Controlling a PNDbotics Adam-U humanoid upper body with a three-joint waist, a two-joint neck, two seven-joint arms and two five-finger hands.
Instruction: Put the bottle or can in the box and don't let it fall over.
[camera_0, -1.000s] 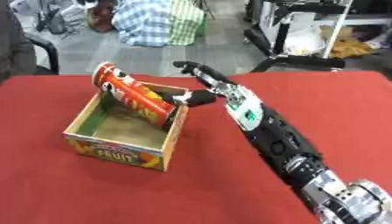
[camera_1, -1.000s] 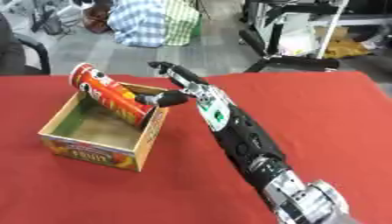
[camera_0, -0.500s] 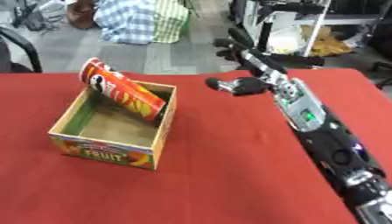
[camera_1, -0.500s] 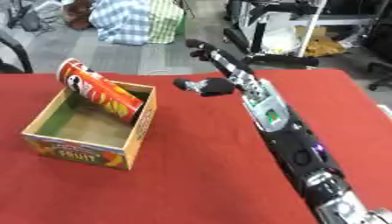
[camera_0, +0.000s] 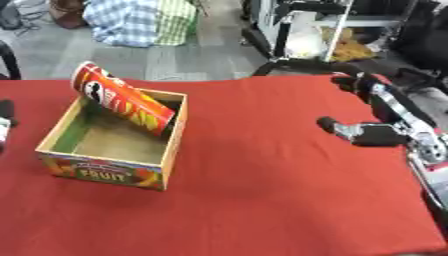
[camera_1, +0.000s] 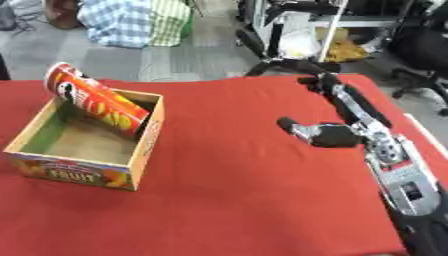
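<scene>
A red tube-shaped can (camera_0: 122, 103) lies tilted inside the cardboard fruit box (camera_0: 112, 172), its top end leaning on the far left rim and sticking out above it. My right hand (camera_1: 343, 131) hovers over the red table at the right, well away from the box, fingers stretched out and holding nothing. A dark sliver of my left hand (camera_0: 4, 119) shows at the left edge of the left eye view; its fingers cannot be made out.
The red table (camera_0: 262, 200) spreads wide between box and right hand. Beyond the far edge are a checked bag (camera_0: 144, 20), a metal frame and a black chair base (camera_1: 280, 65) on a grey floor.
My right hand has let go of the can and drawn back to the right, away from the box. The can stays leaning in the box. The camera has shifted.
</scene>
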